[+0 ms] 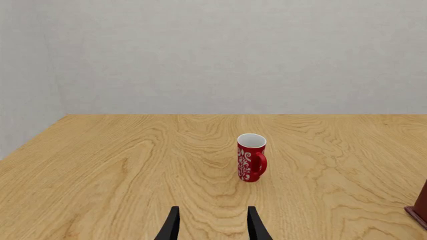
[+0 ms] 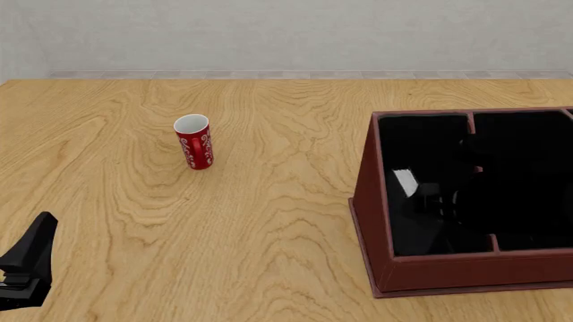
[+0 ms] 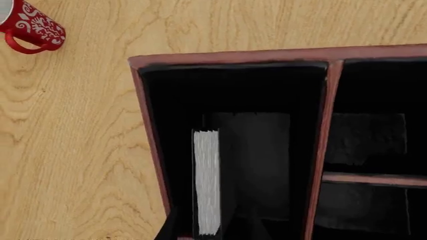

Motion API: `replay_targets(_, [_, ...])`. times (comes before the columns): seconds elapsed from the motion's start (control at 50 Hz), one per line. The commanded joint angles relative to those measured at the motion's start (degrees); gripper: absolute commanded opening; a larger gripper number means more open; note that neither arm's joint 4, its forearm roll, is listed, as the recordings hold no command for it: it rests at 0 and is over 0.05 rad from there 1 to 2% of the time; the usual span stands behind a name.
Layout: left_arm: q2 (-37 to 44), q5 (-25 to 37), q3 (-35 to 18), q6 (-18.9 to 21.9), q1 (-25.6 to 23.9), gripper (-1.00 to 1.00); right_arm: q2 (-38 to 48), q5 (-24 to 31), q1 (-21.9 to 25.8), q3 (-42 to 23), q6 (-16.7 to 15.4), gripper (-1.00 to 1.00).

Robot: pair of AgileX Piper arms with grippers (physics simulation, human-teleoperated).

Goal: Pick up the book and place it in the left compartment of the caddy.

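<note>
wooden table (pale wall behind) bears the caddy.

I see a red cup with white swirls and a white inside. The wooden table is light brown with wavy grain lines. The big box-shaped caddy is dark red-brown outside and black inside. The black book has white page edges.

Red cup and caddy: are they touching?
Apart. The front view shows bare table between the red cup and the caddy.
</note>
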State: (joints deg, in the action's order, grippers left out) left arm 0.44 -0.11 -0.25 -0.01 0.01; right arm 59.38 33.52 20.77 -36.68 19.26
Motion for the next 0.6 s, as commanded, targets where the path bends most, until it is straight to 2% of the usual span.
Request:
replay_targets(0.02, [0.00,0.00,0.00,-0.01,0.00,1.00,-0.14,0.52,0.58,-0.48,0.53,1.00])
replay_targets(0.26, [0.00,0.00,0.00,-0.02,-0.01,1.00,-1.17,2.82,0.62,-2.49,-0.09,1.00])
replay_targets(0.28, [0.01,0.00,0.00,0.02,0.00,1.00,-1.27,3.45,0.15,-3.08,-0.97,1.00])
replay_targets(0.6, [0.01,0.00,0.00,0.01,-0.01,1.00,-2.26,7.22,1.46,-8.21,-2.70,1.00])
